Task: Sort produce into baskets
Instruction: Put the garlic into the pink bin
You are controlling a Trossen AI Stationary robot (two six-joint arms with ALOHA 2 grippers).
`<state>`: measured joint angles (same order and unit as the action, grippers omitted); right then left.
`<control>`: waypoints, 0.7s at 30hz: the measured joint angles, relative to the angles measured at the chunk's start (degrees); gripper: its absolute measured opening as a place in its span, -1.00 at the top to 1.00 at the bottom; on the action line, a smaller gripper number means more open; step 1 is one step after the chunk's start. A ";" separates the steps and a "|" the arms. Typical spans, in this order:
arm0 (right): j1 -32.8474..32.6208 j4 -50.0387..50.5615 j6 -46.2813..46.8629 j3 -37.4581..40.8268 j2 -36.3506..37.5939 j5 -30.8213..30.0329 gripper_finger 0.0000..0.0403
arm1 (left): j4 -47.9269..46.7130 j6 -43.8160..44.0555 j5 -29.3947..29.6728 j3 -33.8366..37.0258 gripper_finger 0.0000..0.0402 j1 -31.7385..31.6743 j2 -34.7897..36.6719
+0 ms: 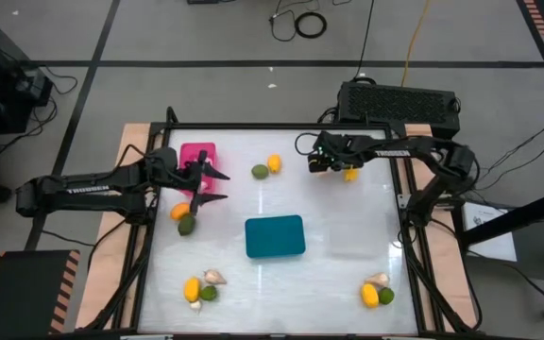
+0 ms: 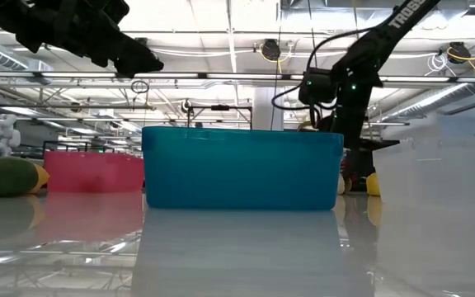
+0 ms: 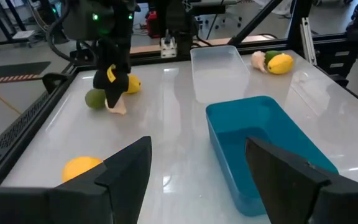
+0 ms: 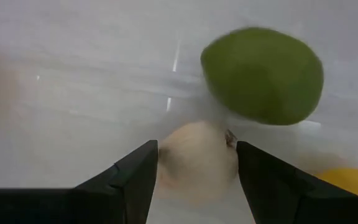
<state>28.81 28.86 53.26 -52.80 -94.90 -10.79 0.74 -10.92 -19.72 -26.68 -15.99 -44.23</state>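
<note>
Caught mid-pick while sorting produce. Found the right tool [image 1: 321, 162] low at the far side of the surface [image 1: 329, 217], fingers spread astride a garlic bulb [image 4: 197, 163] lying there, not clearly pinching it; a green fruit [image 4: 263, 74] just beyond, a yellow fruit [image 1: 350, 174] beside. Found the left tool [image 1: 201, 181] spread and empty by the pink bin [image 1: 197, 151]. Judged next: pinch the bulb, lift clear of its neighbours, carry to a bin, perhaps the clear bin [image 3: 219, 65].

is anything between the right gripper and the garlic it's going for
Nothing visible does. The garlic already sits between the open fingers of the right gripper. A green fruit lies just beyond the garlic, not in the way.
</note>
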 joint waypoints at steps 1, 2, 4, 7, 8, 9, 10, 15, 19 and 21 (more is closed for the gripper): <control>-0.10 0.00 0.08 0.00 -0.52 -0.02 -0.04 | -0.15 0.00 -0.01 0.00 -0.32 0.00 0.00; -0.21 -0.02 0.08 0.00 -1.00 -0.02 -0.04 | -0.33 0.00 -0.01 0.00 -0.32 0.00 0.00; -0.42 -0.03 -0.13 0.00 -1.63 -0.06 -0.04 | -0.51 0.00 -0.01 -0.02 -0.32 0.00 0.00; -0.58 -0.19 -0.81 0.00 -1.61 -0.02 -0.02 | -0.51 -0.02 0.00 0.00 -0.32 0.00 0.00; -0.61 -0.26 -1.09 0.00 -1.48 -0.01 0.01 | -0.51 -0.03 0.01 0.00 -0.32 0.00 0.00; -0.63 -0.24 -1.30 0.00 -1.34 0.00 0.04 | -0.58 -0.15 0.01 0.00 -0.32 0.00 0.00; -0.65 -0.30 -1.51 0.00 -1.24 0.05 0.07 | -0.82 -0.46 0.01 0.00 -0.32 0.00 0.00; -1.00 -0.44 -2.83 0.00 -1.22 0.40 0.28 | -4.08 -1.63 2.86 -0.02 -0.32 -0.02 0.00; -1.84 -0.74 -3.41 -0.32 -0.20 0.66 0.35 | -7.04 -2.19 11.07 -0.02 -0.32 -0.11 0.01; -2.65 -1.07 -4.08 -1.40 0.59 0.65 0.35 | -9.82 -3.40 15.85 -0.02 -0.32 -0.11 0.45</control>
<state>26.16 27.79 49.18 -54.19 -94.31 -10.14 -9.08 -14.32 -3.87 -26.70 -16.10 -43.78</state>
